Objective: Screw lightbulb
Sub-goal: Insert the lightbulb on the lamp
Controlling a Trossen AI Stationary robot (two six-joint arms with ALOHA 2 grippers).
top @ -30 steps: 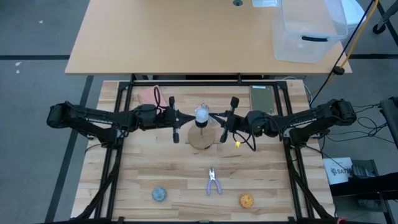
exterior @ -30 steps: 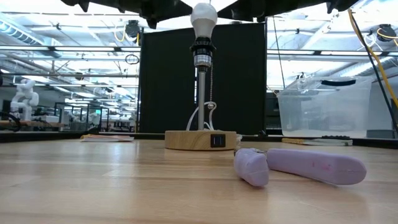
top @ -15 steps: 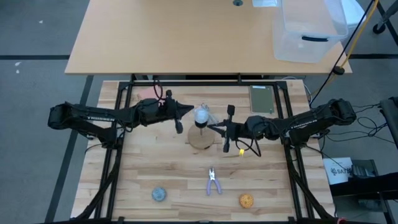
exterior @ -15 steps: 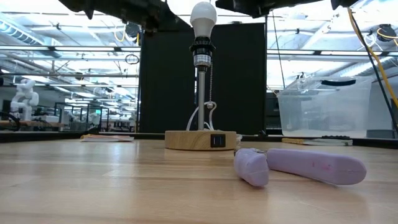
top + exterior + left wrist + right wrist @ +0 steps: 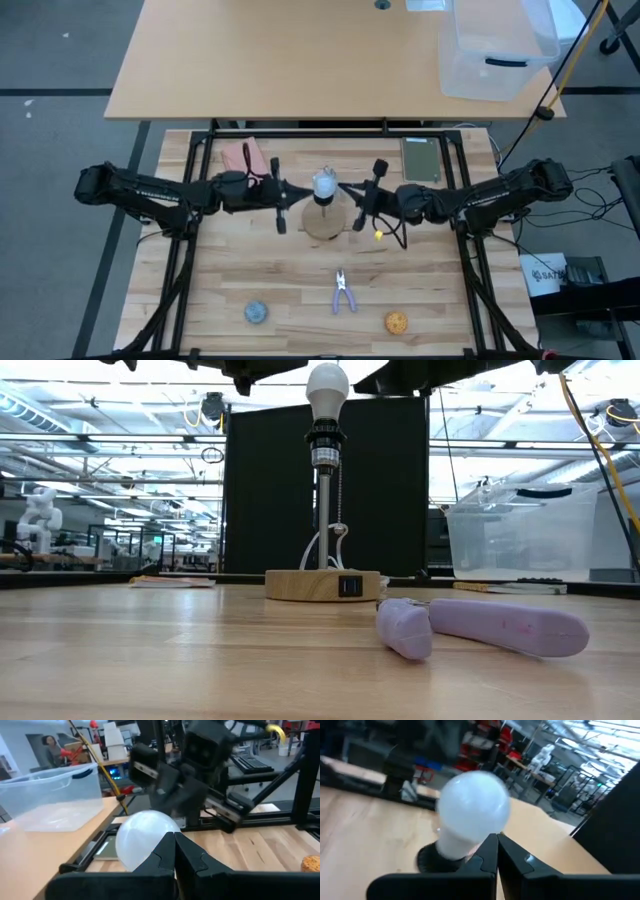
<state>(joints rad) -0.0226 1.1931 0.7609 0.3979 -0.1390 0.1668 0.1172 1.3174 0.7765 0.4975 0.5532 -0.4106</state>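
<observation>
- Between both sets of fingers: lightbulb (image 5: 323, 184) sits upright on top of the lamp post (image 5: 325, 510), base seated in the dark socket (image 5: 325, 442), above the round wooden stand (image 5: 324, 221) on the bench (image 5: 300, 300).
- Left gripper (image 5: 298, 189) closed, nothing held. Its fingers (image 5: 187, 857) are pressed together, tips just short of the glass on the left side.
- Right gripper (image 5: 347, 190) also closed and empty; fingers (image 5: 492, 855) together, tips close to the bulb's neck on the opposite side. Can't tell whether either tip is actually touching.
- Handling, my read: bulb is light, glass is thin and fragile, frosted surface smooth and slippery. Squeeze hard and it cracks; squeeze soft and it spins in the grip.
- Best hold looks like the widest part of the globe, fingers opened first and set on opposite sides, then twist. Avoid the neck near the socket, little clearance there.
- Can't judge how far the thread is in; base is hidden in the socket.
- Off to the side, away from the fingers: purple pliers (image 5: 343, 291), blue-grey ball (image 5: 256, 312), orange ball (image 5: 396, 322).
</observation>
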